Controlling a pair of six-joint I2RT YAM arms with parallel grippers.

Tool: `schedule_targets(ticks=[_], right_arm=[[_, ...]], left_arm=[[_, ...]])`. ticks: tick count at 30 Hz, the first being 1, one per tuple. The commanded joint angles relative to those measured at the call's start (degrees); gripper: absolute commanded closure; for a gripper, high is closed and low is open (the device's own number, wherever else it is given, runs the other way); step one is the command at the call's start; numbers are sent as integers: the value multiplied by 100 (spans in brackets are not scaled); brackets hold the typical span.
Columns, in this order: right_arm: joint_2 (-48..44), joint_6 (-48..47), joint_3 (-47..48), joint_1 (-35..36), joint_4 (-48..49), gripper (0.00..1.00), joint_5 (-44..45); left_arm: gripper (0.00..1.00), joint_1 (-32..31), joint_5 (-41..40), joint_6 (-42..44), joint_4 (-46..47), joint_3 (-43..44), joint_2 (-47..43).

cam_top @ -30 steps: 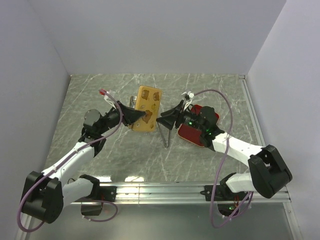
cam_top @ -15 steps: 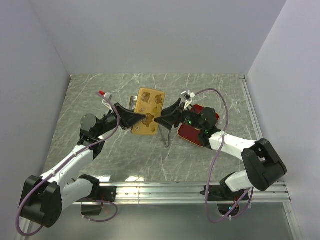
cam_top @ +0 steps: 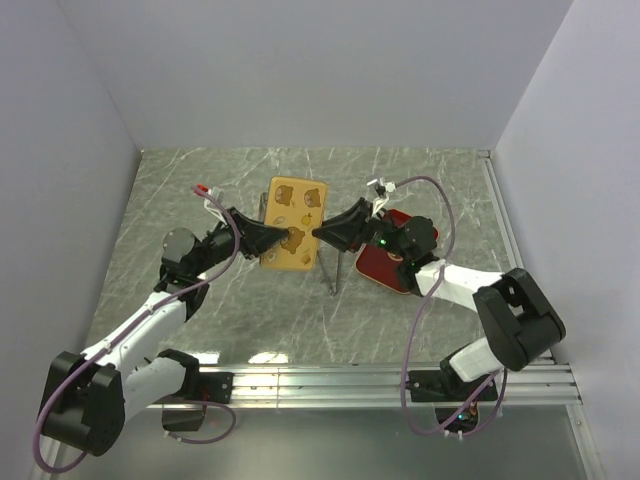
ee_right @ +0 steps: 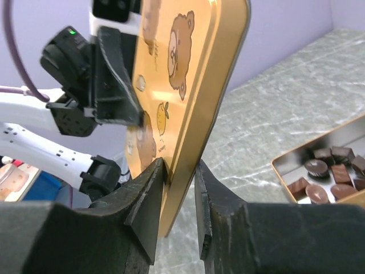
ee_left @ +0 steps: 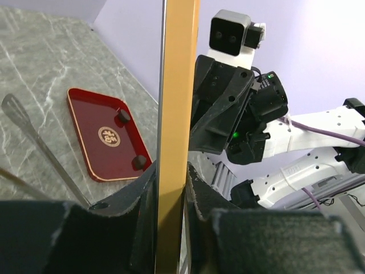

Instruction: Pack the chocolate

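Left fingers (ee_left: 140, 201) are clenched on the edge of the gold lid (ee_left: 174, 114), seen edge-on as a thin upright strip; right fingers (ee_right: 149, 191) pinch the same lid from the opposite side, so it hangs tilted above the tabletop (cam_top: 200, 180) between both arms. On the lid's face there's a cartoon bear and an orange fruit, more drawings lower down cut off behind the fingers; no readable writing anywhere. Chocolate (ee_right: 319, 168) sits in the open gold tin (ee_right: 319, 141) at the lower right of the right wrist view, several dark and reddish pieces, the tin cut off by the frame edge; from the top camera it can't be made out. Two more dark pieces rest on the red tray (ee_left: 94, 151), one near its far edge, one at the near corner; the tray's round gold emblem (ee_left: 108, 136) is too small to read. A metal utensil (ee_left: 34, 134) lies just beside the tray, its lower end hidden behind the fingers.
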Motion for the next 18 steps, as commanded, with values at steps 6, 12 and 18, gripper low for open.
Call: schedule_targets(ticks=[6,12,18], right_arm=[[881,1297,185,109,2543,73,-782],[962,1414,194,109,2844,61,-773],[803,1334,168,109,2765,54,-764]], left_arm=[[74,-46,440,-149,476,-140,87],[85,-46,731,-430,977,-236,210],[99,-46,978,-992,1942,-395,499]])
